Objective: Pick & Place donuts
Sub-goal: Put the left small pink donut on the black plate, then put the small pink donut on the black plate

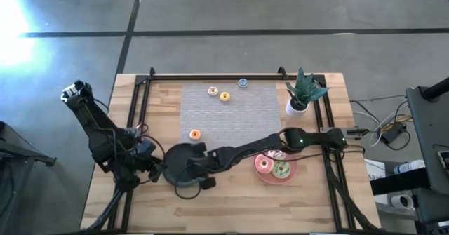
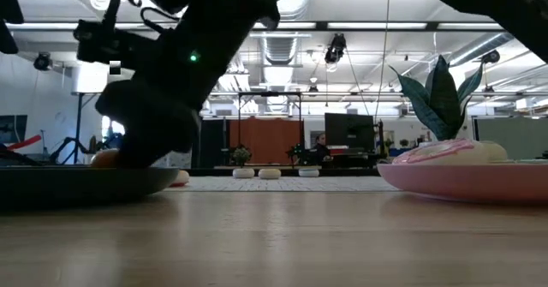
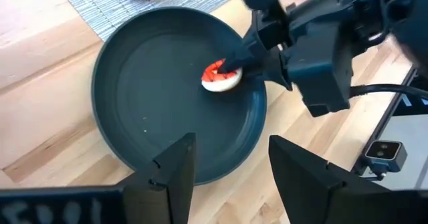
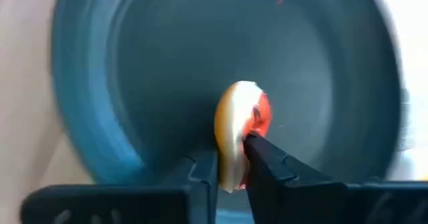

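R gripper [image 4: 231, 162] fingers pinched narrow on a tiny orange-red donut [image 4: 241, 132], holding it edge-on over the inside of the dark plate [image 3: 134, 77]; donut looks at or just above the plate floor, can't tell if touching. R arm reaches across from the table's right side to the plate at front-left centre [image 1: 184, 166].

L gripper [image 3: 231, 167] hovers just beside the plate's near rim w/ fingers part open, holding nothing.

Other donuts: 3 larger ones on the pink plate [image 1: 264, 177] — pink-orange [image 1: 264, 165] & green [image 1: 281, 170], side by side, plus a pink-white one. Tiny orange one [image 1: 195, 134] on the grey mat [image 1: 242, 112]; two yellow-ish [image 1: 212, 91] [image 1: 224, 96] & a blue [image 1: 243, 83] at the mat's far edge. Potted plant [image 1: 302, 93] at far right.
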